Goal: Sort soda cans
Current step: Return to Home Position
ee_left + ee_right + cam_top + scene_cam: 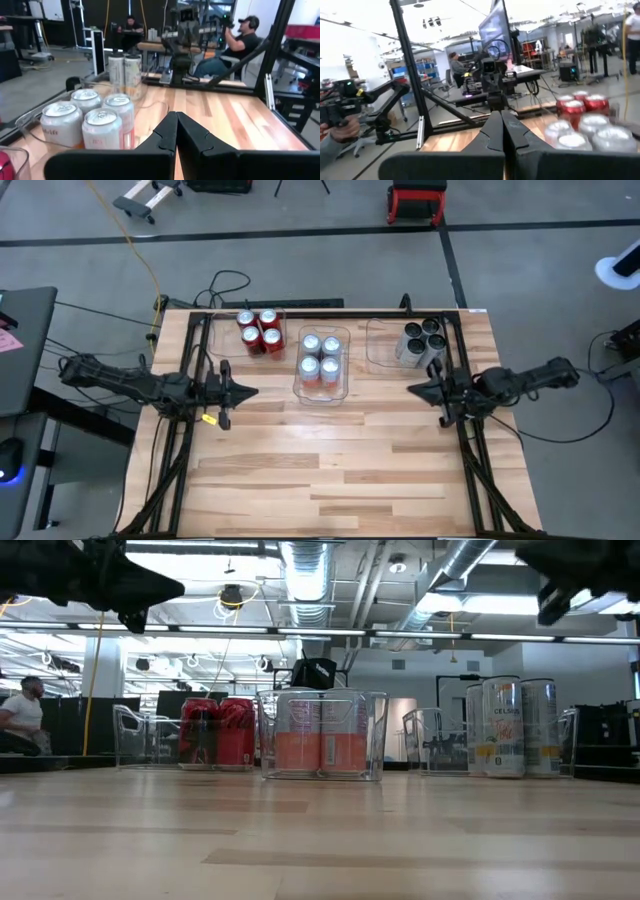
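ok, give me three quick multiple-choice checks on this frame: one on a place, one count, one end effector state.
1. The red cans are in:
A) the left bin
B) the right bin
C) the bare tabletop

2. The light cans in the middle bin number:
A) two
B) four
C) six

3. The left end effector is:
A) shut and empty
B) shut on a can
C) wide open

Answers:
1 A: the high view shows all the red tops inside the left-hand clear bin.
2 B: four silver tops sit in a square there in the high view.
3 A: in the left wrist view it is closed with nothing in it.
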### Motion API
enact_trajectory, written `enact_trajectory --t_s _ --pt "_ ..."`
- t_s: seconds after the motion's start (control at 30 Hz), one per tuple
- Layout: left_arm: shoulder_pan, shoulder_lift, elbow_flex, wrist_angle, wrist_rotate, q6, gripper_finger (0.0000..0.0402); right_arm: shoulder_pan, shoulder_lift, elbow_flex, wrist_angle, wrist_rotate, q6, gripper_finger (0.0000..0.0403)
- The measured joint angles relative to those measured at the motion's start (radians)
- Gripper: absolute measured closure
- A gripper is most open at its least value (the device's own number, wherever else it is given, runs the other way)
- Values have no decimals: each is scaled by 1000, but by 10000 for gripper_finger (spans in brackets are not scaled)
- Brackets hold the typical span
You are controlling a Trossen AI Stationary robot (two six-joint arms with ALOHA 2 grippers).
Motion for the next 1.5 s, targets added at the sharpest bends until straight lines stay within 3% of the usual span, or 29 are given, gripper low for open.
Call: enact_trajectory --t_s 0.23,0.57,0.7,1.1,1.33,1.5 --pt "0 1 -18 18 0 -5 401 -49 1 -71 16 -9 89 399" --pt "28 23 -19 -50 3 -29 401 -118 63 -73 14 -51 101 399" --pt "29 12 -19 -30 6 8 401 -168 103 -73 35 -180 127 399" --pt "39 -191 -18 -69 78 133 401 -363 110 -66 69 -379 83 399" --pt "99 -223 -18 -217 152 75 401 -524 111 -66 40 -513 157 399" --pt "109 -223 -18 -229 154 51 401 -555 118 -66 -40 -635 174 399"
